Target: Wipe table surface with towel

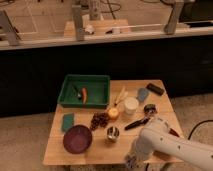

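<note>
The table surface (pixel 95 152) is the pale wooden top of a small square table in the middle of the camera view. A flat dark-green square (pixel 68 121) lies at its left side and a grey-blue cloth-like square (pixel 143 94) at its back right; I cannot tell which one is the towel. My white arm (pixel 170 142) comes in from the lower right. The gripper (pixel 132 161) hangs down at the table's front edge, right of centre, close to the wood. It is far from both squares.
A green plastic tray (pixel 67 95) with an orange carrot (pixel 84 94) stands at the back left. A purple bowl (pixel 77 138), dark grapes (pixel 99 120), a metal cup (pixel 113 133), a white cup (pixel 131 105), a yellow fruit (pixel 114 113) and a black-handled tool (pixel 136 123) crowd the table. A dark counter runs behind.
</note>
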You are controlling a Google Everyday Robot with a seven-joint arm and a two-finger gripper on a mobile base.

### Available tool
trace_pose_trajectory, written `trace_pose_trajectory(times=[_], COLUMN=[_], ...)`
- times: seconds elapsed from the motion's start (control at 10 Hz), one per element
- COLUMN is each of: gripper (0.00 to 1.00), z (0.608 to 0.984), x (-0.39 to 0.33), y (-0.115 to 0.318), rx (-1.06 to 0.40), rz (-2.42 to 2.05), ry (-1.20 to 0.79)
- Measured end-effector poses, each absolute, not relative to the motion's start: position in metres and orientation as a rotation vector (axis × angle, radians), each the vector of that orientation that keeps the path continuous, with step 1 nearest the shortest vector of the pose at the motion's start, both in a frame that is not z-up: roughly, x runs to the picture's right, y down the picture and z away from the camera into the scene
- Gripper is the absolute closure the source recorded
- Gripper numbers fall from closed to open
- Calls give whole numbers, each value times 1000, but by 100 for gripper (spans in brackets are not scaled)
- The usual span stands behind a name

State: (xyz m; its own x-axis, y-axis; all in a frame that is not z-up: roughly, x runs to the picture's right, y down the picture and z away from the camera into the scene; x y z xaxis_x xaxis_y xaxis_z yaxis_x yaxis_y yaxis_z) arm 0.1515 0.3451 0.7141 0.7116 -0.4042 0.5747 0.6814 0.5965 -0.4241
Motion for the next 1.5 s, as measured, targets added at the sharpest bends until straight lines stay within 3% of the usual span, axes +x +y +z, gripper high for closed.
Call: trace_pose_trajectory(times=[0.6, 1.1, 1.5], gripper=[100, 100, 100], z=[746, 763, 745], x=[173, 110, 81], y=[313, 302, 320], rx=[-650, -640, -648], rz=[-566, -617, -697], ry=[-349, -383, -450])
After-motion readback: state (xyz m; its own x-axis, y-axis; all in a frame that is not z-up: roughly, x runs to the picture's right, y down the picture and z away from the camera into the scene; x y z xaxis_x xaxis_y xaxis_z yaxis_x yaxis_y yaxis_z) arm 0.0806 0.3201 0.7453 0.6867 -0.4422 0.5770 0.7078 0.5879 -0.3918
